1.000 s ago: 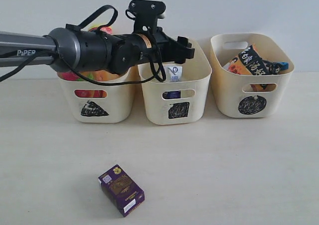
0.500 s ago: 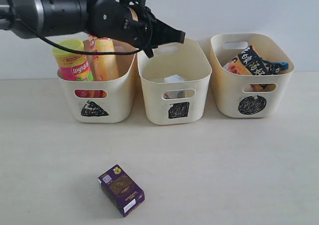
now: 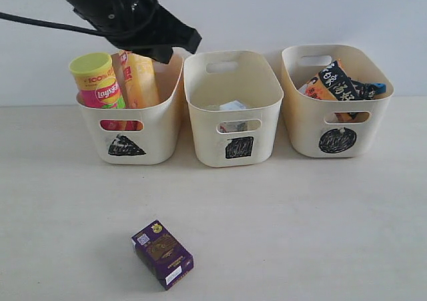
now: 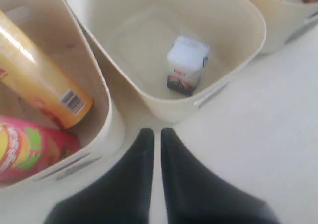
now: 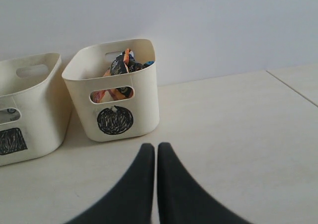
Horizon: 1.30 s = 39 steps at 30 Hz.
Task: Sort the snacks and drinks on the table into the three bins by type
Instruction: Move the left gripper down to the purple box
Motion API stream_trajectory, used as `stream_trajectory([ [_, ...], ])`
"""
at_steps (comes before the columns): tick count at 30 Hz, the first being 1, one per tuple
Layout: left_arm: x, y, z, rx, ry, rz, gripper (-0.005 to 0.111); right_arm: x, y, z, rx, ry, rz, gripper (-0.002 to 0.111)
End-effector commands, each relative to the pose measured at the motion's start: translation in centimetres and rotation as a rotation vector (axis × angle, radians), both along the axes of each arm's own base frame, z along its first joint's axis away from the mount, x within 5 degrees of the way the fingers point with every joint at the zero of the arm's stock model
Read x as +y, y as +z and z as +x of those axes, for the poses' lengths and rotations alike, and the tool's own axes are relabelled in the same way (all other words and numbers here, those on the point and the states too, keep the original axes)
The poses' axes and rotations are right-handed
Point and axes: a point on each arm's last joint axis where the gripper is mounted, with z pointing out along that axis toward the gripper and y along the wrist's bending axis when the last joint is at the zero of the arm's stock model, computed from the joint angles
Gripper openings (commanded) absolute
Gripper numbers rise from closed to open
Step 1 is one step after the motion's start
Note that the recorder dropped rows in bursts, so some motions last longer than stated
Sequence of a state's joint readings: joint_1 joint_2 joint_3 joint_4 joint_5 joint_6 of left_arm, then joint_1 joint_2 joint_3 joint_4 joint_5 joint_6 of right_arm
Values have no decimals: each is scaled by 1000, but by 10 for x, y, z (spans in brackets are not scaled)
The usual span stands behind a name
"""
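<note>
A small purple box (image 3: 163, 254) lies on the table, near the front and left of centre. The triangle bin (image 3: 150, 141) holds a pink chip tube (image 3: 95, 82) and a yellow one (image 3: 139, 79). Inside the square bin (image 3: 260, 94) lies the white-blue pouch (image 3: 232, 105). Noodle packets (image 3: 335, 81) fill the circle bin (image 3: 303, 124). My left gripper (image 3: 189, 42) hangs high over the gap between the triangle and square bins, shut on nothing (image 4: 156, 132). Its camera looks down on the pouch (image 4: 186, 65) and both tubes (image 4: 42, 87). My right gripper (image 5: 151, 147) is shut and holds nothing, on the table side of the circle bin (image 5: 139, 100).
The three bins stand in a row against a pale wall (image 3: 320, 14). The left arm's black body (image 3: 107, 4) and cable cross the top left corner. A table seam (image 5: 293, 87) runs off to one side in the right wrist view.
The left gripper let the pouch drop into the square bin, then rose and drew back to the upper left, uncovering the chip tubes. The jaws closed.
</note>
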State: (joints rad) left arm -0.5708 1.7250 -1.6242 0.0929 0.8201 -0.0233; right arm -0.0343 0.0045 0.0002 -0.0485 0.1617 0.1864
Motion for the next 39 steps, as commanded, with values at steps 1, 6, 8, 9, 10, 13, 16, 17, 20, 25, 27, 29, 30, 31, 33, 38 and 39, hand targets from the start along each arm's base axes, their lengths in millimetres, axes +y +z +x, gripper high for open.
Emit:
stream_trajectory([
  [1, 18, 18, -33, 49, -35, 12, 5, 0, 1, 0, -9, -3, -7, 0],
  [6, 27, 27, -69, 178, -148, 8, 5, 0, 1, 0, -9, -3, -7, 0],
  [8, 29, 28, -81, 237, -215, 21, 5, 0, 1, 0, -9, -3, -7, 0],
  [9, 30, 27, -86, 275, -259, 36, 5, 0, 1, 0, -9, -3, -7, 0],
  [10, 29, 28, -90, 291, -300, 37, 5, 0, 1, 0, -9, -3, -7, 0],
  [13, 24, 28, -95, 298, -376, 0, 5, 0, 1, 0, -9, -3, -7, 0],
  [16, 21, 22, -98, 321, -424, -17, 5, 0, 1, 0, -9, -3, -7, 0],
  [17, 21, 19, -99, 322, -451, -10, 5, 0, 1, 0, -9, -3, -7, 0],
  [20, 21, 6, -101, 330, -522, 30, 5, 0, 1, 0, -9, -3, -7, 0],
  [25, 24, -20, -107, 332, -699, 125, 7, 0, 1, 0, -9, -3, -7, 0],
  [27, 26, -30, -110, 316, -803, 171, 14, 0, 1, 0, -9, -3, -7, 0],
  [29, 28, -41, -113, 306, -903, 214, 24, 0, 1, 0, -9, -3, -7, 0],
  [30, 29, -47, -115, 298, -960, 237, 30, 0, 1, 0, -9, -3, -7, 0],
  [31, 30, -53, -116, 297, -1007, 255, 35, 0, 1, 0, -9, -3, -7, 0],
  [33, 31, -66, -118, 300, -1101, 287, 47, 0, 1, 0, -9, -3, -7, 0],
  [38, 30, -105, -113, 274, -1173, 336, 71, 0, 1, 0, -9, -3, -7, 0],
  [39, 29, -112, -111, 257, -1178, 345, 74, 0, 1, 0, -9, -3, -7, 0],
])
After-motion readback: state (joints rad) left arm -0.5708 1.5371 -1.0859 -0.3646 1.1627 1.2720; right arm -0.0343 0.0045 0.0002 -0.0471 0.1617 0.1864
